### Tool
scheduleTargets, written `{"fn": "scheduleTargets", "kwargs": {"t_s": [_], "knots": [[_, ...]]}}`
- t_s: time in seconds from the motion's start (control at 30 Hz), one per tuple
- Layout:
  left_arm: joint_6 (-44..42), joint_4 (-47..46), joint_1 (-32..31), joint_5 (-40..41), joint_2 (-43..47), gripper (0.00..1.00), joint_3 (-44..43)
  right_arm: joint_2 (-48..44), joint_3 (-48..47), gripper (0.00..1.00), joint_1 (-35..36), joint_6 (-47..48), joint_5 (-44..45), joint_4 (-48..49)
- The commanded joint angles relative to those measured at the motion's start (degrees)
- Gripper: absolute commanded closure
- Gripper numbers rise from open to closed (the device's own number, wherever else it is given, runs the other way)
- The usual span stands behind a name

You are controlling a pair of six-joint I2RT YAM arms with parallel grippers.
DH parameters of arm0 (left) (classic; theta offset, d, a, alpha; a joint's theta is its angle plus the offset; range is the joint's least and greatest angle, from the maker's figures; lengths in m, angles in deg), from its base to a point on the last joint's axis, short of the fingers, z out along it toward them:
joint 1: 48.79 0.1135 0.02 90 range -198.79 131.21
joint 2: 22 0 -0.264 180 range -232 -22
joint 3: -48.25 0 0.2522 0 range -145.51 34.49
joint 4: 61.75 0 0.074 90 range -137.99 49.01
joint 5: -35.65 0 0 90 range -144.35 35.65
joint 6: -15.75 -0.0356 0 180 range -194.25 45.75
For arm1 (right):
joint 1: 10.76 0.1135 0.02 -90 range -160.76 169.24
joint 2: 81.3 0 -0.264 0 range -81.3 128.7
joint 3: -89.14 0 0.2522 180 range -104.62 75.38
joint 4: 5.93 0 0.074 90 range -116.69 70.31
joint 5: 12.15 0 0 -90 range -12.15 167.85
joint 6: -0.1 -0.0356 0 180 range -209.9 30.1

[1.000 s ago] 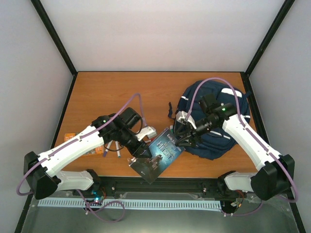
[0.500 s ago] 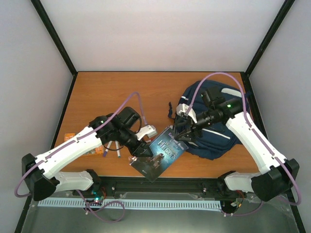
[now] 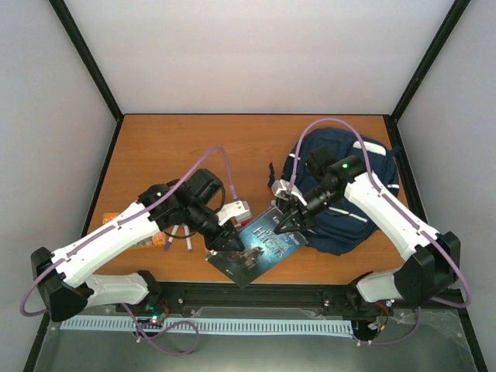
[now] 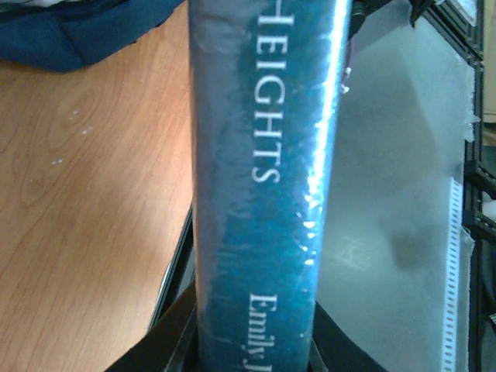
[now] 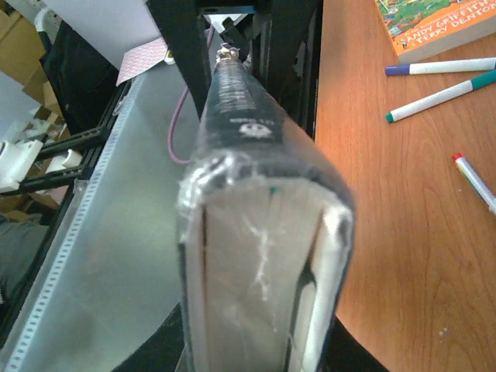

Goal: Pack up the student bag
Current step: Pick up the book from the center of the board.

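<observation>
The navy student bag (image 3: 353, 203) lies at the right of the table; its edge shows in the left wrist view (image 4: 77, 35). A dark teal book (image 3: 260, 246), wrapped in clear film, is held off the table between both arms, just left of the bag. My left gripper (image 3: 220, 237) is shut on its spine end (image 4: 263, 155), where "HEIGHTS" and "Emily" can be read. My right gripper (image 3: 285, 221) is shut on the book's end next to the bag; its page edge (image 5: 256, 263) fills the jaws. Whether the bag is open is hidden by the right arm.
An orange book (image 3: 128, 232) (image 5: 438, 27) lies at the left, partly under my left arm. Several markers (image 3: 178, 236) (image 5: 442, 97) lie beside it. The held book hangs over the table's front edge (image 3: 256, 283), with the metal frame below.
My right wrist has moved left and a little lower along the book's bag-side end. The book has turned slightly flatter. My left gripper has kept its hold and shifted little.
</observation>
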State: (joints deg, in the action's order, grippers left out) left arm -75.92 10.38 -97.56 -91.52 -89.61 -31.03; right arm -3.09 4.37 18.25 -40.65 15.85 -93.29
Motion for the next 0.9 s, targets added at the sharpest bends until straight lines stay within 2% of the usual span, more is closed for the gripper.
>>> {"fn": "scheduleTargets", "kwargs": {"t_s": [0.0,0.07,0.3,0.37,0.47,0.73,0.87], "knots": [[1.4,-3.6,-0.1,-2.8,1.8,0.70,-2.3,1.4,-4.8,0.96,0.3,6.8,-4.3,-6.1],[1.8,-3.6,-0.1,-2.7,2.4,0.62,-0.4,2.3,-6.1,0.97,-0.2,8.7,-5.2,-8.0],[4.3,-4.4,-0.2,-1.5,7.8,0.58,3.9,4.1,-9.5,0.97,-2.5,12.4,-7.5,-12.5],[5.6,-4.9,-0.1,0.7,8.7,0.49,4.1,4.1,-10.0,0.97,-3.1,12.2,-7.8,-12.5],[5.8,-4.6,-0.2,1.3,8.0,0.47,4.0,3.4,-10.5,0.97,-3.4,12.0,-8.1,-12.5],[4.3,-2.3,-0.2,1.1,2.9,0.54,2.9,2.2,-13.0,0.97,-6.5,11.1,-8.3,-12.5],[4.5,-2.6,-0.2,1.2,3.8,0.70,3.0,1.9,-13.0,0.97,-7.7,11.4,-8.2,-12.5]]}}
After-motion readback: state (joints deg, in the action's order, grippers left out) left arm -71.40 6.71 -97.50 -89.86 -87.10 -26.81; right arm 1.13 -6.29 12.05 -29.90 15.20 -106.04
